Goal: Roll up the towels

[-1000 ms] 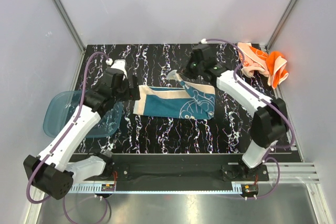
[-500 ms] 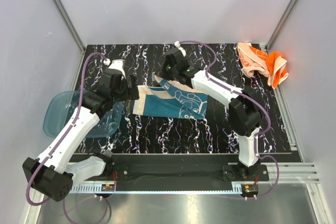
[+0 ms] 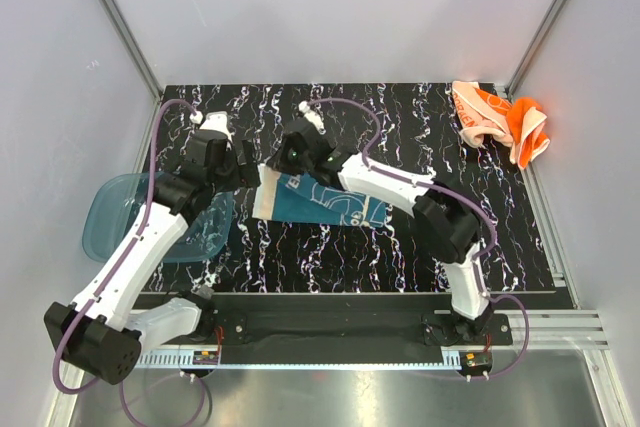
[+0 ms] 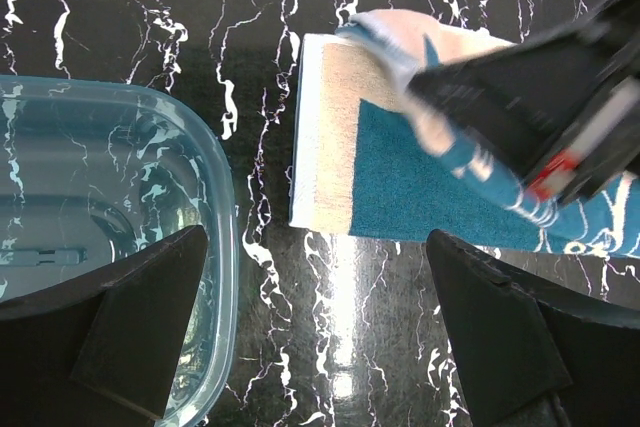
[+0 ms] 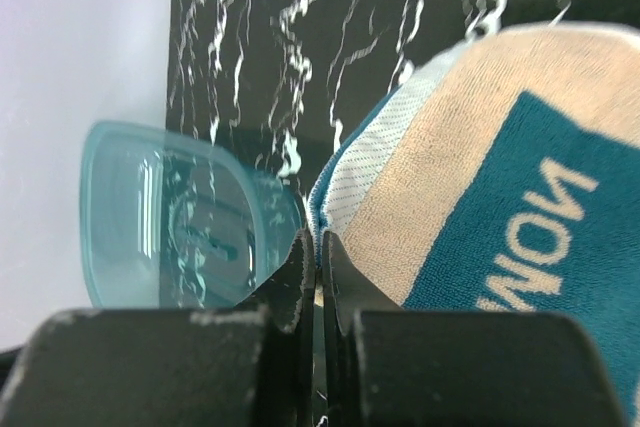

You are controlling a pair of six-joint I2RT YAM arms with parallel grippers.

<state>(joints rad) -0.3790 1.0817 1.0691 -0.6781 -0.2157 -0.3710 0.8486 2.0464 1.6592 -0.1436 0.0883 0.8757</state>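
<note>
The teal-blue towel lies mid-table, its right part folded over leftward with the cream reverse showing. My right gripper is shut on a lifted corner of that towel, the cloth pinched between its fingertips. High over the towel's left end hovers my left gripper, open, holding nothing. In the left wrist view the right gripper crosses above the cloth. The orange towel sits crumpled at the far right corner.
A translucent blue plastic tray rests at the left edge, partly off the black marbled mat; its rim is close to my left finger. White walls enclose the table on three sides.
My right gripper has carried the teal towel's corner leftward across the table, folding the towel over itself. The left arm has barely shifted.
</note>
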